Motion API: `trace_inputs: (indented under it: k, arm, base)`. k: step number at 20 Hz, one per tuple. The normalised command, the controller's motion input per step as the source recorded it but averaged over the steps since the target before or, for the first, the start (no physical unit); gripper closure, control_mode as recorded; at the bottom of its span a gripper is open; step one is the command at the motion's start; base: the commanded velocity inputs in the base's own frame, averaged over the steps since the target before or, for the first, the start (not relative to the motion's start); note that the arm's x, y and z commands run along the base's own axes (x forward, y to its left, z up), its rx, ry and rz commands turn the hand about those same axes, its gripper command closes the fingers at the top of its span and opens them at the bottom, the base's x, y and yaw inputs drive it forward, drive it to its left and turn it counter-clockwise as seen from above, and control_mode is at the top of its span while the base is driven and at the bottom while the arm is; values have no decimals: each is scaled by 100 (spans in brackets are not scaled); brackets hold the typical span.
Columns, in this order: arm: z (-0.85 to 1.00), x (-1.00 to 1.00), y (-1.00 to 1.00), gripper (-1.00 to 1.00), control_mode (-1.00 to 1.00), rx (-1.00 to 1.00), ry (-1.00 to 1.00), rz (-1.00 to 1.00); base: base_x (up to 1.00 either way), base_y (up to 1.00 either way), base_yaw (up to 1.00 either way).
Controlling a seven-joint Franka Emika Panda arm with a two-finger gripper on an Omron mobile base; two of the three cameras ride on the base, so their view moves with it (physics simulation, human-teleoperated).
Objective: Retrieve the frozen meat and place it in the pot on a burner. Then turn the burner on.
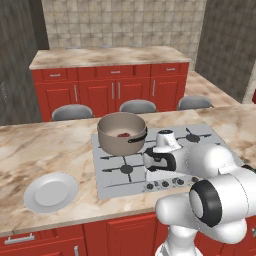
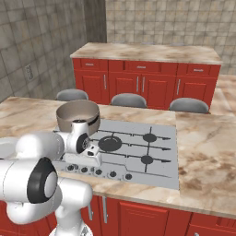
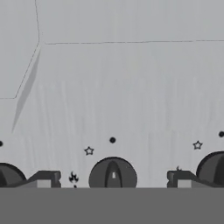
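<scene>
2 fingers (image 3: 113,179) spread wide, straddling stove knob (image 3: 113,174).

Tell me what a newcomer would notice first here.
The pot on the stove's back left burner, with the red meat already inside. Next, the gripper down at the front knob row, open, its fingers either side of one knob. A white plate lies on the counter left of the stove.

In the left base view the frozen meat (image 1: 123,134) shows as a small red patch inside the pot (image 1: 121,132), its shape too small to tell. The claw (image 3: 113,180) can be seen in both base views; two outer knobs (image 3: 8,175) are cut off by the hand view's edges.
</scene>
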Motion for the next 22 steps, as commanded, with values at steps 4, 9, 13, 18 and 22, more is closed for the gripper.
trace_inputs:
  k: [4, 9, 13, 18, 22]
  arm:
    - [-41, -6, 0, -100, -100, 0, 0, 0]
    - [-29, -38, 0, -100, -100, 5, 0, -4]
    - [-33, -51, 0, 100, -100, 7, 0, -7]
    - [-20, -33, 0, 100, -100, 4, -1, -3]
    - [-10, 0, 0, 100, -100, 0, -2, 0]
  base:
    - [0, 0, 0]
    - [0, 0, 0]
    - [0, 0, 0]
    - [0, 0, 0]
    - [0, 0, 0]
